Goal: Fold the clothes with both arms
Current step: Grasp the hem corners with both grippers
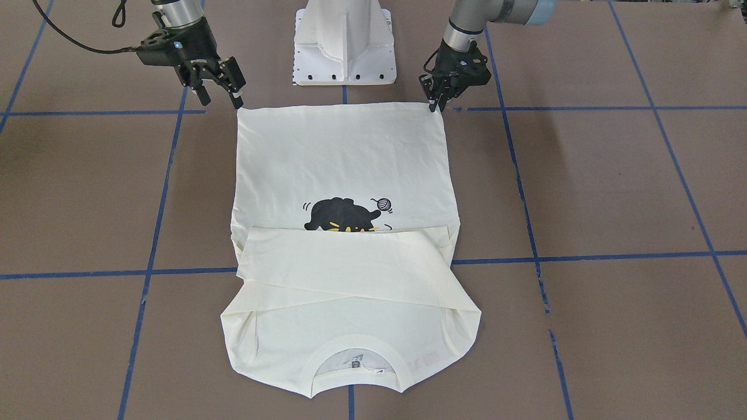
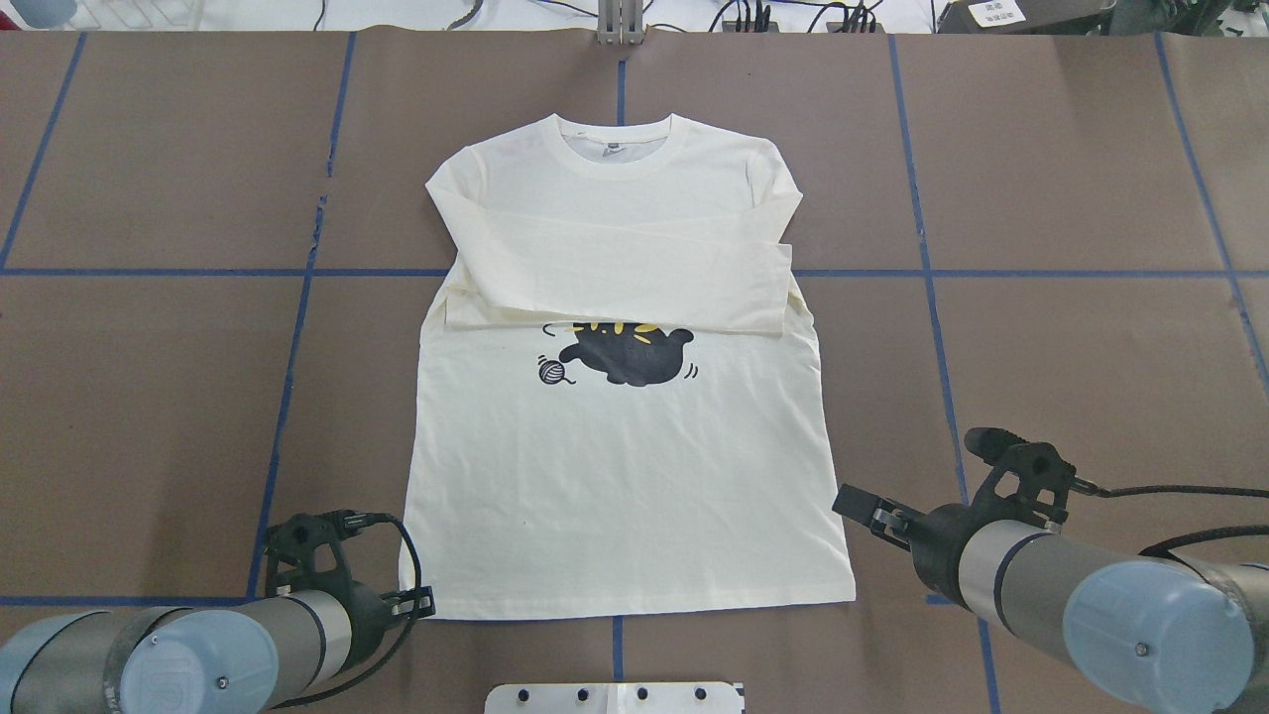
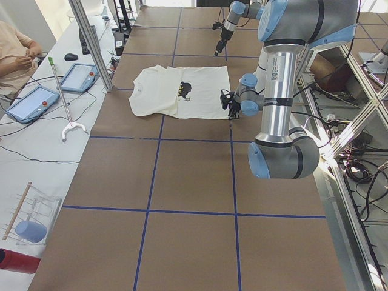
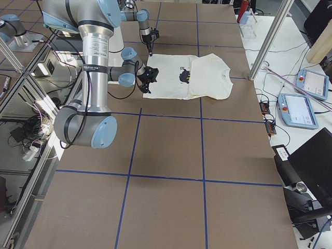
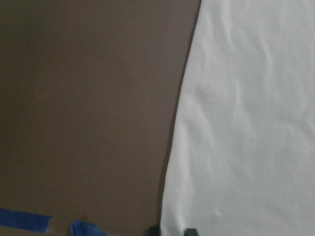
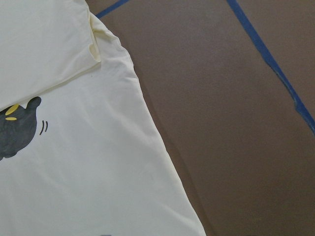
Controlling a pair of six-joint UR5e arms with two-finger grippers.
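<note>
The cream T-shirt [image 1: 344, 157] lies flat, print side up, collar away from me and hem toward me. Both sleeves are folded across the chest, hiding the top of the black cat print [image 2: 630, 357]. My left gripper [image 1: 433, 105] is down at the hem's left corner [image 2: 421, 602]. In the left wrist view its fingertips [image 5: 189, 231] stand close together astride the shirt's side edge, still closing on the fabric. My right gripper [image 1: 220, 96] is open, above and just outside the hem's right corner [image 2: 855, 504]. The right wrist view shows the shirt's [image 6: 74, 172] right edge and no fingertips.
The white base pedestal [image 1: 344, 46] stands just behind the hem, between the two arms. Blue tape lines [image 2: 297, 327] cross the brown table. A side bench with tablets [image 3: 36, 100] and a seated person [image 3: 15, 48] lies past the collar end.
</note>
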